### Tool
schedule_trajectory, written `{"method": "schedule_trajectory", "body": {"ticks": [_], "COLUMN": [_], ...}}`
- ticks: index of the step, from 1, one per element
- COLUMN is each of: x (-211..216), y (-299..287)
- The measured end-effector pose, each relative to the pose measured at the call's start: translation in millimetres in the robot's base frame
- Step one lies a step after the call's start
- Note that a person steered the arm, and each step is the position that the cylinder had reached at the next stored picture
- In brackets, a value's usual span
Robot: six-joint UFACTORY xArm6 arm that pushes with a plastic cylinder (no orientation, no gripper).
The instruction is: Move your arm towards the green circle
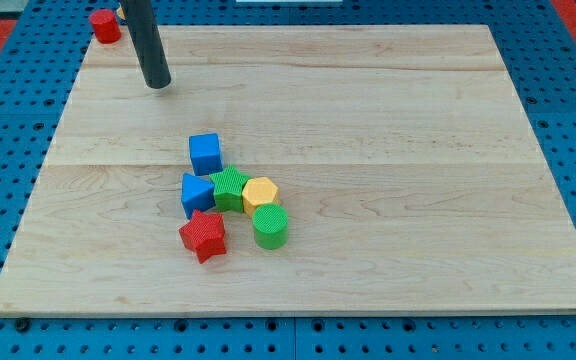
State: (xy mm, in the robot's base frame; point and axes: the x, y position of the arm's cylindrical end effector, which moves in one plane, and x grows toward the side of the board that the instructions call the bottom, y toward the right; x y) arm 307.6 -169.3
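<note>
One dark rod is seen descending from the view's top left, and my tip (157, 86) is set on the wooden board (388, 120) near its upper left corner. No gripper is fitted, so nothing can be opened or closed; nothing is held, and no block is touched by the tip.

The green circle (270, 226), a short upright cylinder, is found well apart from the tip, below it and to the view's right, at the lower right edge of a tight cluster near the board's middle. Just above it, and touching or nearly touching it, a yellow hexagon (261, 192) is placed. A green block (231, 188) with a ridged top, whose exact shape cannot be made out, is pressed against the yellow hexagon's left side. A blue block (197, 193), roughly triangular, is set against that green block's left. A red star (203, 235) lies at the cluster's lower left, and a blue cube (205, 153) stands at its top.

Between the tip and the green circle, the blue cube and the ridged green block are positioned roughly along the straight line. A red cylinder (105, 25) stands at the upper left corner, by the board's edge, just left of the rod.
</note>
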Motion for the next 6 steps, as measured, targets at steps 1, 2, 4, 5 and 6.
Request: {"method": "schedule_trajectory", "body": {"ticks": [1,2,4,5,6], "x": [11.1,60.7,64.5,64.4,64.4], "y": [17.2,59.9,122.9,140.8,151.7]}}
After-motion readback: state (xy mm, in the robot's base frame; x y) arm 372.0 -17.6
